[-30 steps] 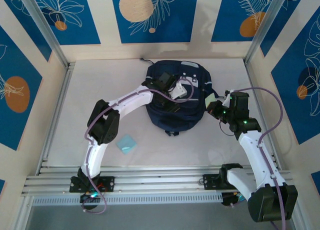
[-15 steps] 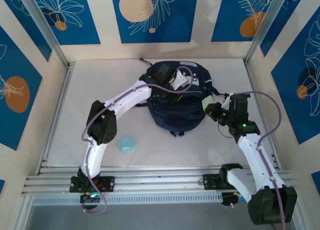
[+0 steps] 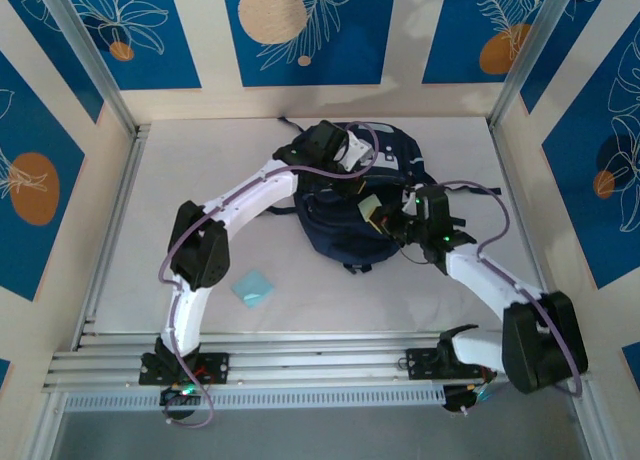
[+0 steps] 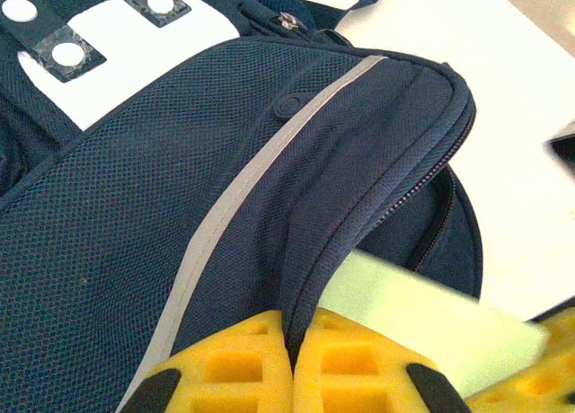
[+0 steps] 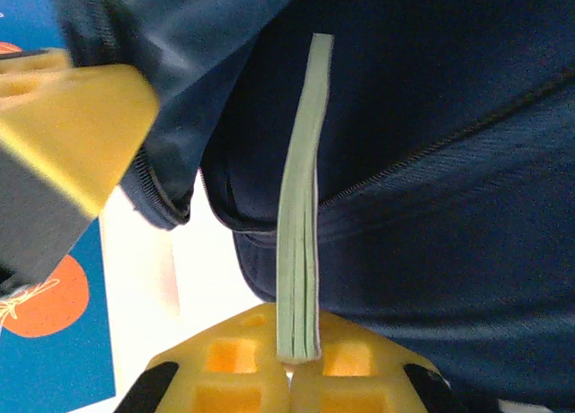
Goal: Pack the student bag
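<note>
Overall, the flat white surface (image 3: 200,180) carries every item, and both arms reach over it from its near edge. The large dark navy fabric student bag (image 3: 335,230), with pale grey stripes and a grey-white front patch, lies on the surface directly beneath both pincers.

The left pincer (image 4: 293,346) has its yellow fingers pressed together on a fold of the student bag's mesh fabric, at the edge of a zip opening. The fold is raised, and the opening gapes just beside this pincer.

The right pincer (image 5: 287,359) is clamped on one end of a thin pale green pad (image 5: 301,206). From the right wrist camera the pad is seen edge-on, standing straight out from the fingertips. Its far end points into the dark gap under the raised fold. In the left wrist view that end lies behind the zip edge, just beside the left pincer. The two pincers are near each other but apart, with the pad between them.

A small pale blue square item (image 3: 253,287) lies flat on the surface, well apart from both pincers, near the left arm's elbow.
</note>
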Action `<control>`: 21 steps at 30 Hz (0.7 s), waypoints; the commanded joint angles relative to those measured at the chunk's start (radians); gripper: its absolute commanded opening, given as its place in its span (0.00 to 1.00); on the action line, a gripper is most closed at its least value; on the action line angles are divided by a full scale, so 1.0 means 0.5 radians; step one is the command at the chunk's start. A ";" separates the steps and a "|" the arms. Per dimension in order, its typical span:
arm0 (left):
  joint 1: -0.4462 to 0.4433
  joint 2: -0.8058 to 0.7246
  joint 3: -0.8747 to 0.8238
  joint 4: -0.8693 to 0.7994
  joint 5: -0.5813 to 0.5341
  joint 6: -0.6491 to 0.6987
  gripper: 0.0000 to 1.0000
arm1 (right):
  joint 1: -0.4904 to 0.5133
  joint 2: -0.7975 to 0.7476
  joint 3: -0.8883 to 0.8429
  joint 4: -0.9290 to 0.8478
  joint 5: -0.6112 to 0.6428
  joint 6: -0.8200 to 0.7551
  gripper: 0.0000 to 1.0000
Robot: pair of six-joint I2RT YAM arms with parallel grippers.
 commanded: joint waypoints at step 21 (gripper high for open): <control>0.060 -0.175 -0.071 0.196 0.080 -0.236 0.00 | -0.019 0.518 0.365 -0.027 0.163 0.073 0.47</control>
